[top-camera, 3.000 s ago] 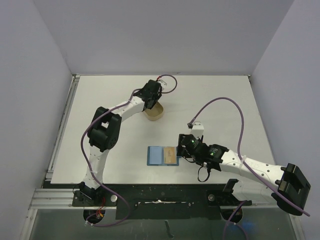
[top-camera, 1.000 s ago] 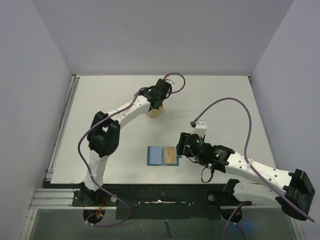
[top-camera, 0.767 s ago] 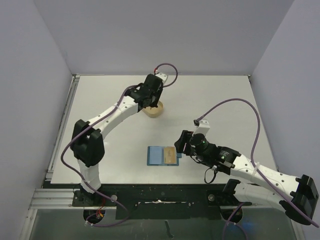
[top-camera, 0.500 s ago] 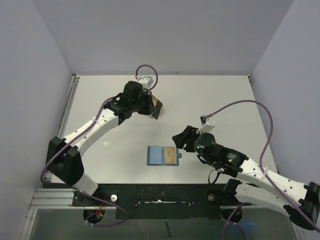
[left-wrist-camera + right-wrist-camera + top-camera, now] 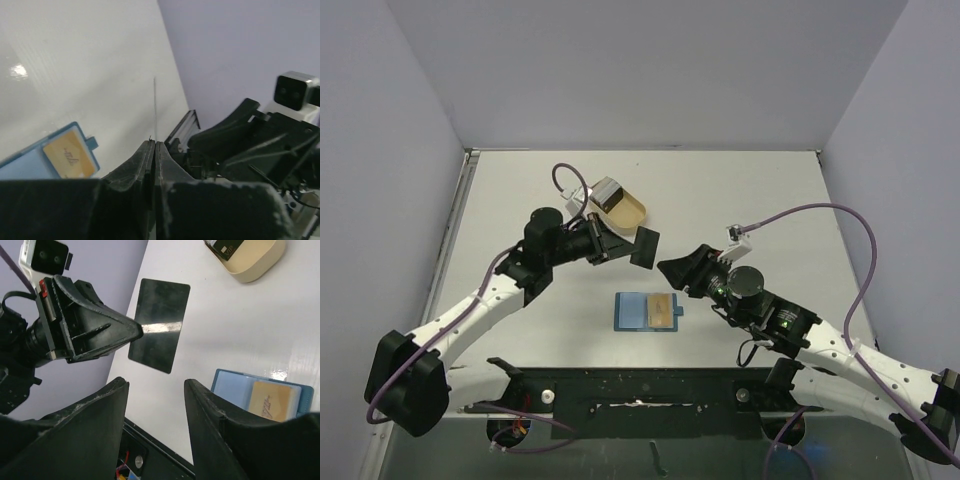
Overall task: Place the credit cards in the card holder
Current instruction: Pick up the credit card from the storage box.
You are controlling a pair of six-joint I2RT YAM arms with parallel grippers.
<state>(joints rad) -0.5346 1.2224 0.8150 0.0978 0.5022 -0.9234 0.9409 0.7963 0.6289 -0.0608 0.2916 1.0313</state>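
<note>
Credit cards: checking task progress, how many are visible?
3: a dark card pinched in the left gripper, a tan card in the open card holder, a third card in the tray; more may hide beneath it.

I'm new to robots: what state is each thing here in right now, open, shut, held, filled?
Left tool: shut on a dark thin plastic card, gripped by one edge.
Right tool: open, empty.
Teal-blue folding card holder: lying open, a tan card on one half.
Tan oblong tray: holding more cards.
</note>
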